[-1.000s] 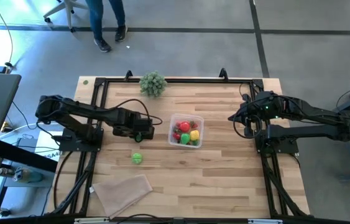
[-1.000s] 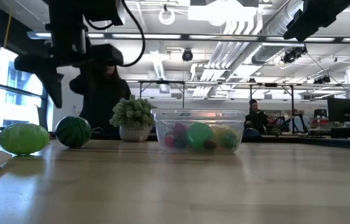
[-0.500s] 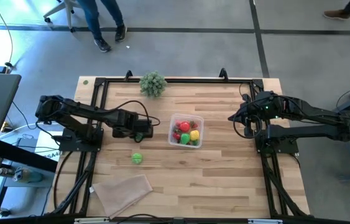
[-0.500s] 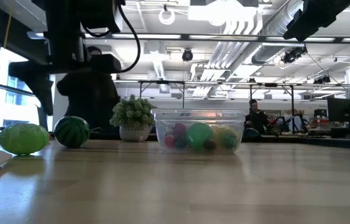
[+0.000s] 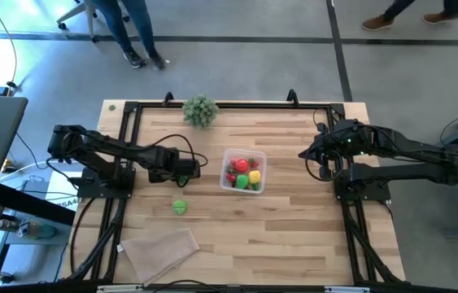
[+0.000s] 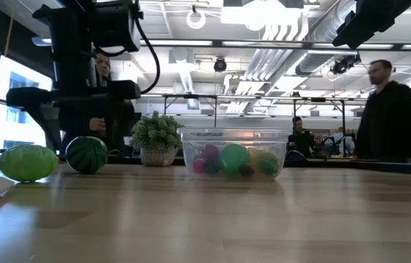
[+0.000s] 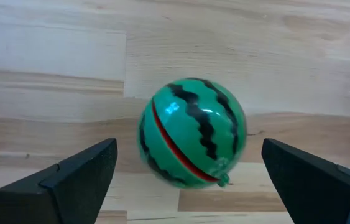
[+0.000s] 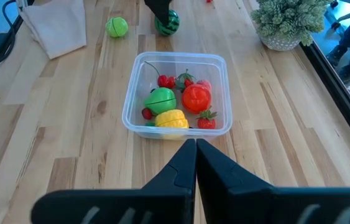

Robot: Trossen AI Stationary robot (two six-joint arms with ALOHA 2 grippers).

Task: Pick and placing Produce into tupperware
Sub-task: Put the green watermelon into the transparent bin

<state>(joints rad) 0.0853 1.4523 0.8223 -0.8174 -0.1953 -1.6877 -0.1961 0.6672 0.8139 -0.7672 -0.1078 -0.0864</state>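
A toy watermelon ball [image 7: 192, 132] rests on the wooden table left of the tupperware [image 5: 243, 171]. My left gripper [image 7: 188, 149] hangs open just above the ball and points down, one finger on each side of it, with a gap to both. The clear tupperware [image 8: 178, 93] holds red, green and yellow produce. A light green ball [image 5: 179, 207] lies nearer the front edge. In the low view the watermelon ball [image 6: 86, 155] and the light green ball [image 6: 28, 162] sit side by side. My right gripper [image 8: 194, 149] waits shut, raised at the table's right side.
A small bushy potted plant [image 5: 200, 108] stands at the far edge. A beige folded cloth [image 5: 161, 248] lies at the near left corner. A black frame [image 5: 131, 114] borders the table. People stand in the room behind.
My left gripper has come down toward the watermelon ball and has rolled about its own axis, so its fingers now stand on either side of the ball. The ball and the rest of the produce have stayed put.
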